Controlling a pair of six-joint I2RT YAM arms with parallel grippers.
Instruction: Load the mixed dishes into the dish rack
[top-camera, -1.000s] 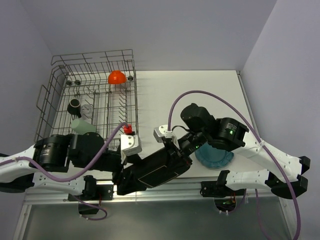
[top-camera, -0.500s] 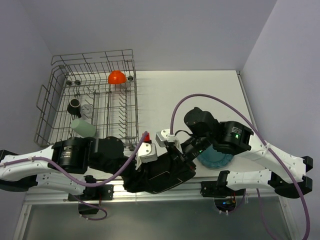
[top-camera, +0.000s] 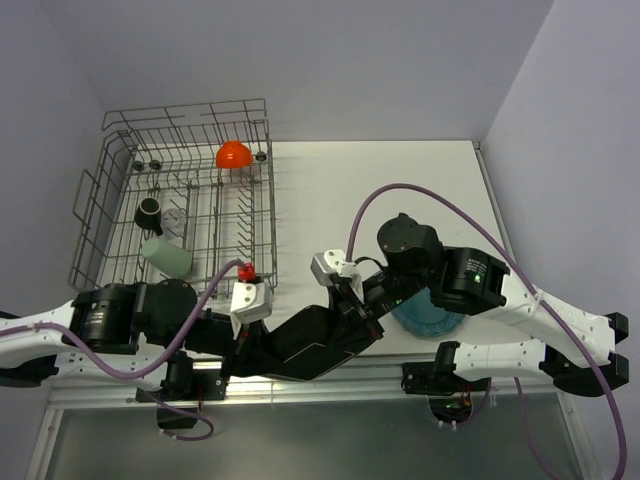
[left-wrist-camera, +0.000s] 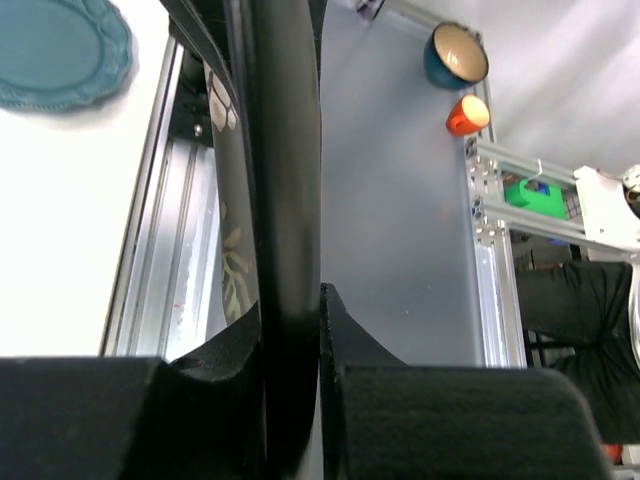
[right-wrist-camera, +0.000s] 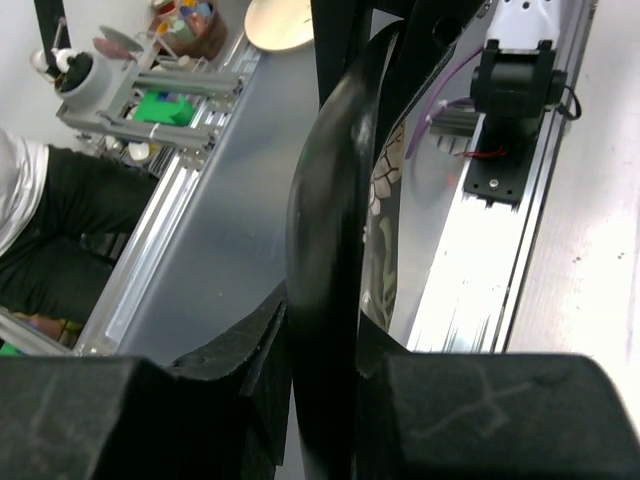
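Top view: the black square flowered plate (top-camera: 322, 340) hangs on edge over the near edge of the table (top-camera: 400, 180), pinched from both sides, left gripper (top-camera: 258, 350) on its left side and right gripper (top-camera: 357, 308) on its far-right corner. Reads as a handover toward the dish rack (top-camera: 110, 200), a grey wire basket at far left already holding the orange bowl (top-camera: 233, 154), small dark mug (top-camera: 149, 211) and pale green cup (top-camera: 168, 255). The teal round scalloped plate (top-camera: 432, 320) lies flat under the right arm, not yet loaded. Next, probably: right lets go, then grips the plate again, then left lets go. Left wrist: left gripper (left-wrist-camera: 290, 322) clenched on the plate's (left-wrist-camera: 285, 200) glossy, rounded dark rim; pale flower print visible. Right wrist: right gripper (right-wrist-camera: 322, 318) likewise clamped on the smooth rim (right-wrist-camera: 325, 200).
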